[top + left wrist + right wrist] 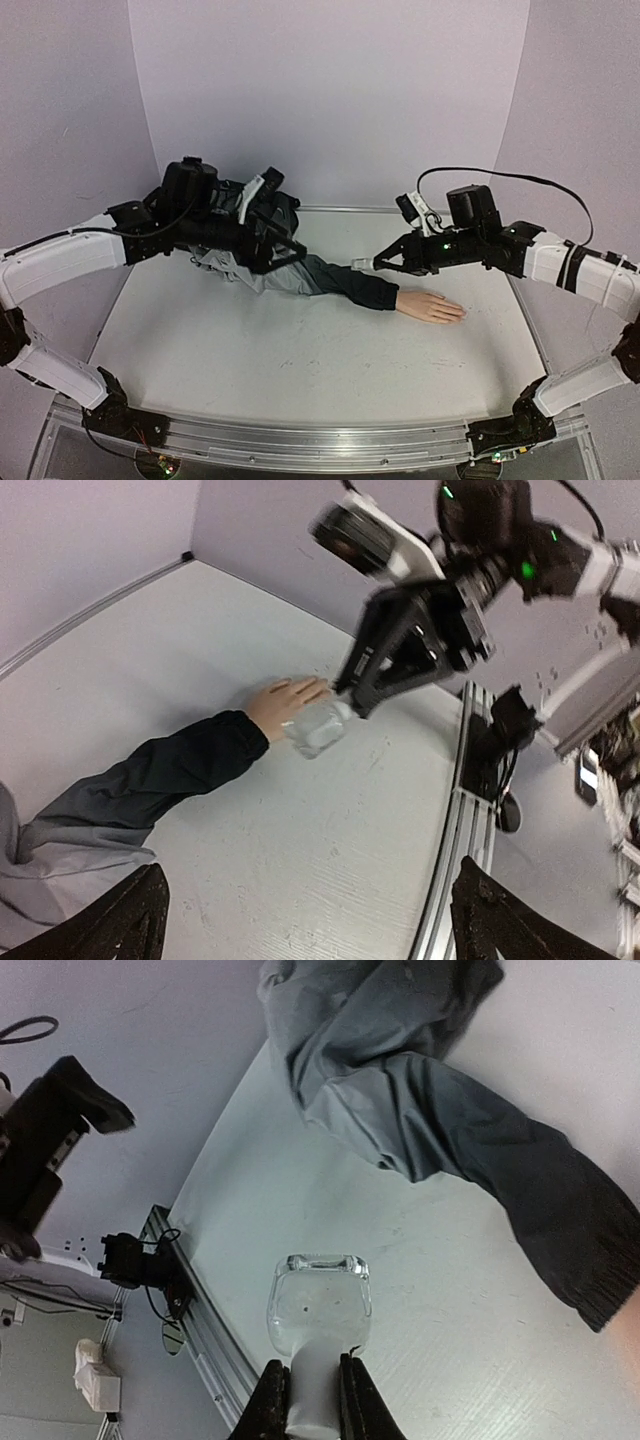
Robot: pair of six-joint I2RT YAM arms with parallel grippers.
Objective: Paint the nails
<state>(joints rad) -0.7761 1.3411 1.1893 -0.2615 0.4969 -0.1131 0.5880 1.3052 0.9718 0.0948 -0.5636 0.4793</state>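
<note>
The mannequin hand (pixel 432 306) lies flat on the table (pixel 250 350), right of centre. Its long axis runs from the dark sleeve (pixel 340 282) toward the right edge, and the nails (pixel 458 314) at that end are too small to make out clearly. The right jaws, clamped on the white cap of a small clear bottle (pixel 318 1305), hover just far-side of the cuff and are much the nearer. The left jaws stand apart by the bunched jacket (pixel 245 225).

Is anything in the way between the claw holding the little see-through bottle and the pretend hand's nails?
Nothing visible is. The right gripper, shut on the small clear bottle, hangs near the dark grey sleeve cuff. The pale mannequin hand lies bare on the white table beside it, fingertips uncovered.
</note>
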